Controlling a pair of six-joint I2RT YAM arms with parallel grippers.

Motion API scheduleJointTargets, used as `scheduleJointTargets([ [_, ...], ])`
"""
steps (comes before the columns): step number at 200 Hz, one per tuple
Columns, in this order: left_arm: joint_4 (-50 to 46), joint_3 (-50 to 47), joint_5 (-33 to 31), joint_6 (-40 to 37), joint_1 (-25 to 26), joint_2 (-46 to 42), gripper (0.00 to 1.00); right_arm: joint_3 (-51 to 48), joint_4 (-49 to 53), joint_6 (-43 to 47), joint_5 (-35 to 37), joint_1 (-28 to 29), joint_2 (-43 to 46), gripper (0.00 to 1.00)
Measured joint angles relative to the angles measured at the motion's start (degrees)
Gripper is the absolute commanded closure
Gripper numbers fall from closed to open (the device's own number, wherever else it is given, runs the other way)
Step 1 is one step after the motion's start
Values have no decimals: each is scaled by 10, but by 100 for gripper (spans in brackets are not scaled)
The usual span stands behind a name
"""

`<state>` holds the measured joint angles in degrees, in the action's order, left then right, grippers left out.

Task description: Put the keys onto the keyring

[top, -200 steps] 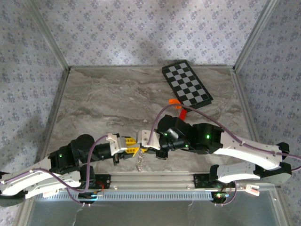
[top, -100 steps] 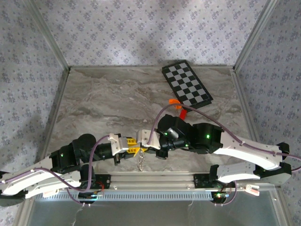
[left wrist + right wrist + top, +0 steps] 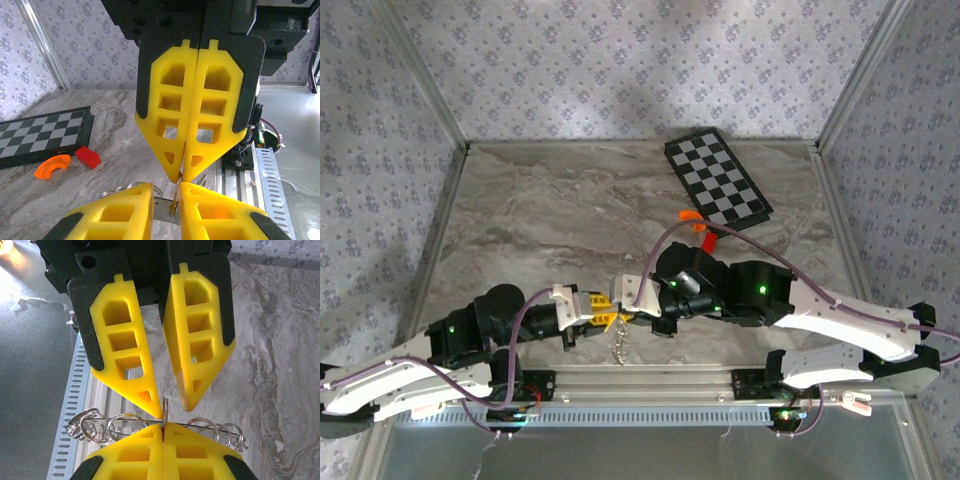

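The keyring (image 3: 617,345) is a string of silvery wire rings (image 3: 120,426) on a thin bar, hanging limp below both grippers. My right gripper (image 3: 163,426) is shut on one thin ring that stands edge-on above its tips. In the left wrist view the right gripper (image 3: 183,174) comes down from above, pinched on that ring (image 3: 177,194). My left gripper (image 3: 166,192) faces it tip to tip and is open, its fingers either side of the ring and of a grey metal strip. In the right wrist view the left gripper (image 3: 173,410) stands apart around the ring. The teal-green key is hidden.
A black-and-white checkered board (image 3: 718,178) lies at the back right, with an orange curved piece (image 3: 688,216) and a small red block (image 3: 708,240) just in front of it. An aluminium rail (image 3: 650,380) runs along the near table edge under the grippers.
The left gripper has stayed in place, close to the right gripper. The hanging rings have barely shifted.
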<state>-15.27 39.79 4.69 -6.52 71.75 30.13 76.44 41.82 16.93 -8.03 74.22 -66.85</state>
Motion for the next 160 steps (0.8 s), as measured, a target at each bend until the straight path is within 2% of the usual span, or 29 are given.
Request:
scheduleJointTargets([
  [45,0,0,0,-1,0,1,86,0,0,1,1,0,0,100],
  [98,6,-1,3,-7,0,8,100,-5,-5,1,3,-4,9,100],
  [146,23,-11,5,-10,0,-4,100,-14,-22,-4,2,-4,17,100],
  [160,30,-18,6,-9,0,-13,100,-22,-34,-11,0,-4,20,91],
])
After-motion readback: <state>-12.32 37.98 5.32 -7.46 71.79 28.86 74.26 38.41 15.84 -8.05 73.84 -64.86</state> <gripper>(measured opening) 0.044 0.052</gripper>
